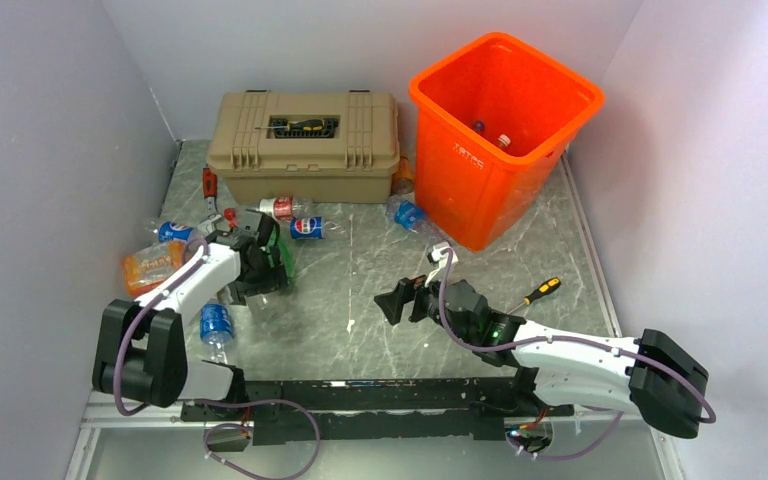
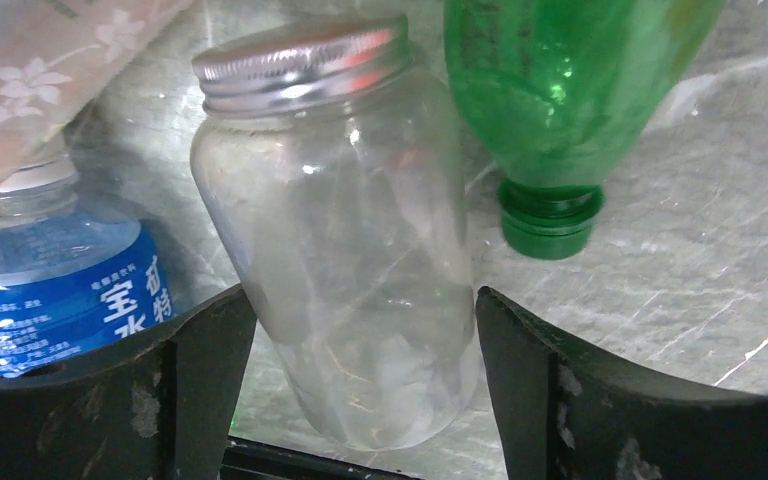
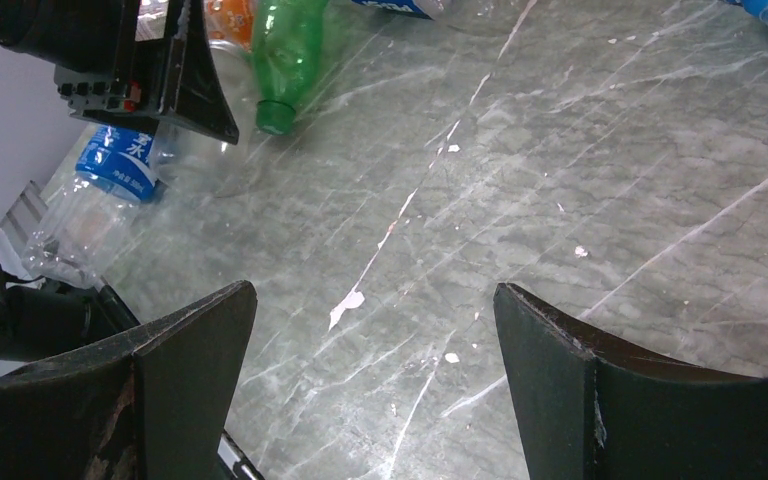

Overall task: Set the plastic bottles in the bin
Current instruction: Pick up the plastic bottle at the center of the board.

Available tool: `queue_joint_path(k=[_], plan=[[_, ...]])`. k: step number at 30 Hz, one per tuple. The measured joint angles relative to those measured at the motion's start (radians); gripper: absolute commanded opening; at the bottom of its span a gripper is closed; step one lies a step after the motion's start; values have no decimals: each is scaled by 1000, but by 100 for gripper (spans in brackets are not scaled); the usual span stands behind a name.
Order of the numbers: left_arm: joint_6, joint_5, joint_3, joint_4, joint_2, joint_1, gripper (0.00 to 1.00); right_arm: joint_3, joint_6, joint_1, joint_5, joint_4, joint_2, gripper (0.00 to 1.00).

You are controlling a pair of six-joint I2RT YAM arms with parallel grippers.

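Because the left pincer (image 2: 362, 300) straddles a clear silver-lidded jar (image 2: 340, 230) among bottles (image 2: 560, 100) at the table (image 3: 560, 200)'s left, grip unclear, it may squirt free; right pincer (image 3: 375, 290) gapes empty; bin (image 1: 480, 160) stands far right.

- An orange bin (image 1: 480, 190) stands at the far right of the table (image 1: 360, 260); two bottles (image 1: 491, 133) show at its bottom.
- A tan toolbox (image 1: 305, 165) sits to the bin's left, against the back wall.
- More bottles lie scattered in front of the toolbox: a red-labelled bottle (image 1: 282, 208), a Pepsi bottle (image 1: 307, 228), and a blue bottle (image 1: 407, 214) at the bin's foot.
- The left claw (image 1: 250, 262) is low among the bottles at the left, beside a green bottle (image 1: 282, 250).
- The right claw (image 1: 395, 300) hangs over bare table, pointing left.
- A screwdriver (image 1: 543, 290) lies near the right arm.
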Motion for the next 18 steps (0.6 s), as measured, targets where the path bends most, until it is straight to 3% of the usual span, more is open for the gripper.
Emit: queue_joint_path(k=[5,13,18], plan=[[-6,7,-2,3,29,-19,89,0,0,0,0,0,0,94],[-17,8,-2,3,23,-35,68,0,0,0,-1,0,10,93],[-18,18,-6,-8,-69,-50,58,5,-1,1,-4,-10,10,93]])
